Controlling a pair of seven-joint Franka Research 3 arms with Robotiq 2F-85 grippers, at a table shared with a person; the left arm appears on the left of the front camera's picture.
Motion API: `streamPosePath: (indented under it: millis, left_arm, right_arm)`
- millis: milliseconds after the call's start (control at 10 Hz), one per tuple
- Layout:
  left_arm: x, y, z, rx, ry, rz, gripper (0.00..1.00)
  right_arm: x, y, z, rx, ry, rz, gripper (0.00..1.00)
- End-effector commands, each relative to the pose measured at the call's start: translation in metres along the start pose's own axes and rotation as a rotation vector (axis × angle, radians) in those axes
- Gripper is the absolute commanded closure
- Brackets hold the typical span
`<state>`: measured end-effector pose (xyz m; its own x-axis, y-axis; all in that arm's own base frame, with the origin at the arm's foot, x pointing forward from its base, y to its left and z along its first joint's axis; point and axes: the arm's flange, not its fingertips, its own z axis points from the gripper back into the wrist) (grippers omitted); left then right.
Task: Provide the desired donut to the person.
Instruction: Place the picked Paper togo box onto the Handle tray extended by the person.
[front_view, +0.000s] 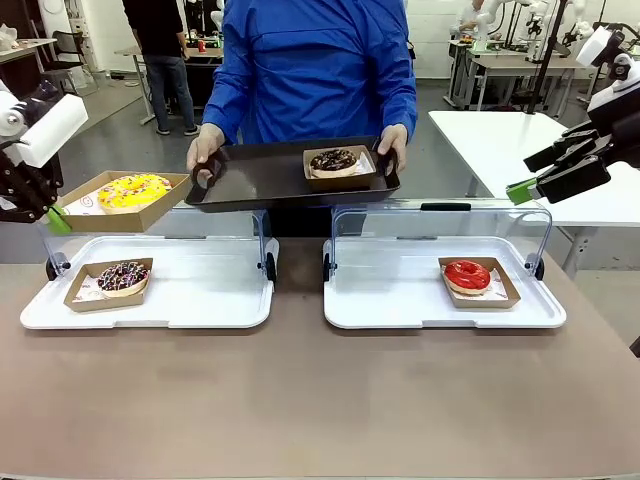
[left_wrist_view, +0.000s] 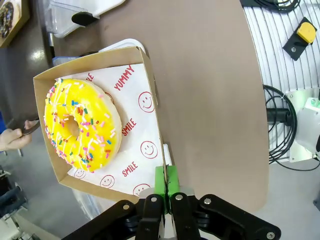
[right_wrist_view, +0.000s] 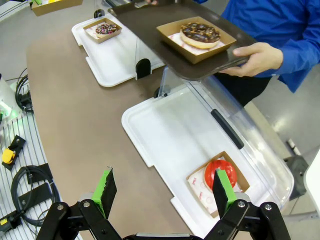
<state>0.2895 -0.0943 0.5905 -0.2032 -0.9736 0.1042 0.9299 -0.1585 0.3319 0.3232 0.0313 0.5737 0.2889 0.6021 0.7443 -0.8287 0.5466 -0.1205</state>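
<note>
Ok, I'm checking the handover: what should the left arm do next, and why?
Probably carry the yellow donut's box across over the bare part of the dark tray and lower it: the left gripper is shut on the box's edge, and the person holds the tray out beside it.

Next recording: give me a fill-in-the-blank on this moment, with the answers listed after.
1. The left gripper is shut on the box holding the ___ donut.
2. The right gripper hangs ___, holding nothing.
3. The red donut lies in the white tray on the robot's ___ side.
4. The person holds the dark tray with ___ hands.
Answers: yellow; open; right; both.
</note>
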Motion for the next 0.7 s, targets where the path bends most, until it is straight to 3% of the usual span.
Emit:
streamPosePath:
  millis: [0,600]
  left_arm:
    - [0.0015,-0.001,0.0003,0.008,0.0,0.017,1.0]
    - [0.0015,-0.001,0.0003,0.008,0.0,0.017,1.0]
  right_arm:
    - [-0.0016,0.0003,-0.0003,0.0,0.012,0.003,0.0]
    - [-0.0016,0.0003,-0.0003,0.0,0.012,0.003,0.0]
